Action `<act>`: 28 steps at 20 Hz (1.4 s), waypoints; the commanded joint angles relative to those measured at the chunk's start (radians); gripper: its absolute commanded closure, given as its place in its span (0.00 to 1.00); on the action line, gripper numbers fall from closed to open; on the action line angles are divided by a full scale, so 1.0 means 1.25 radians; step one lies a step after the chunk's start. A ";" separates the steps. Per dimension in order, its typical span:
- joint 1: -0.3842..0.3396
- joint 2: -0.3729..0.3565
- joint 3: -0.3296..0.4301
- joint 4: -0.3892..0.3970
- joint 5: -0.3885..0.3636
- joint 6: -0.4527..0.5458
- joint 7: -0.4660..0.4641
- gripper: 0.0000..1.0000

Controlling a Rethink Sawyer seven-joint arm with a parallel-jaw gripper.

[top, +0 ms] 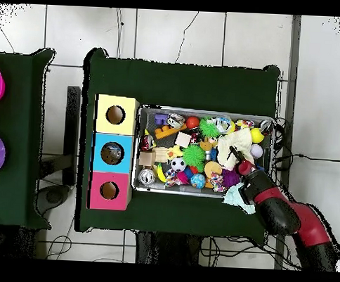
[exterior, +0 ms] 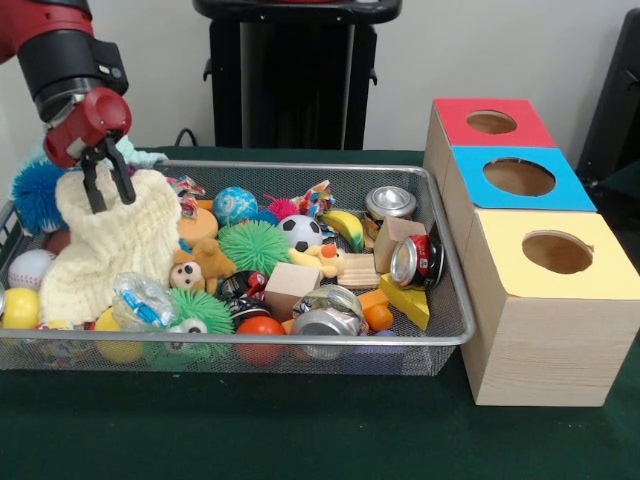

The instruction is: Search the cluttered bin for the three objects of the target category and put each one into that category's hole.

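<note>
My open gripper [exterior: 108, 186] is at the cream knitted cloth [exterior: 105, 245], draped below my jaws in the wire mesh bin [exterior: 440, 335]; three coloured-top wooden boxes [exterior: 545, 300] stand well apart.

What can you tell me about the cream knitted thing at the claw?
The cream knitted cloth looks soft and ribbed, like a sock or hat. It lies draped at the wire bin's end farthest from the boxes, its lower part resting on toys. The open claw is near its top edge; a crinkled plastic wrapper lies against it.
</note>
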 commanded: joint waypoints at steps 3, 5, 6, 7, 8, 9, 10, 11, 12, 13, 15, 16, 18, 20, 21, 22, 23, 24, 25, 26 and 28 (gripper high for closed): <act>0.055 -0.122 0.036 -0.094 0.017 0.060 -0.093 0.00; 0.059 -0.116 0.034 -0.099 0.020 0.059 -0.097 0.00; 0.060 -0.108 0.032 -0.103 0.022 0.060 -0.101 0.00; 0.059 -0.098 0.033 -0.109 0.020 0.059 -0.112 0.00; 0.060 -0.096 0.033 -0.111 0.021 0.058 -0.117 0.00; 0.062 -0.096 0.033 -0.113 0.023 0.060 -0.118 0.00; 0.064 -0.098 0.033 -0.115 0.027 0.062 -0.117 0.00; 0.068 -0.103 0.029 -0.115 0.031 0.061 -0.106 0.00; 0.070 -0.106 0.029 -0.115 0.034 0.060 -0.102 0.00; 0.073 -0.111 0.025 -0.114 0.037 0.059 -0.093 0.00; 0.077 -0.119 0.020 -0.113 0.038 0.055 -0.085 0.00; 0.078 -0.121 0.018 -0.113 0.040 0.055 -0.084 0.00; 0.081 -0.125 0.012 -0.113 0.041 0.051 -0.078 0.00; 0.084 -0.131 0.006 -0.111 0.040 0.044 -0.069 0.00; 0.085 -0.134 0.005 -0.110 0.040 0.042 -0.067 0.00; 0.085 -0.132 0.005 -0.112 0.041 0.044 -0.070 0.00; 0.085 -0.123 0.005 -0.117 0.041 0.044 -0.074 0.00; 0.086 -0.118 0.003 -0.119 0.039 0.040 -0.074 0.00; 0.088 -0.109 -0.002 -0.122 0.030 0.024 -0.067 0.00; 0.089 -0.105 -0.006 -0.123 0.026 0.015 -0.062 0.00; 0.095 -0.091 -0.017 -0.131 0.010 -0.010 -0.051 0.00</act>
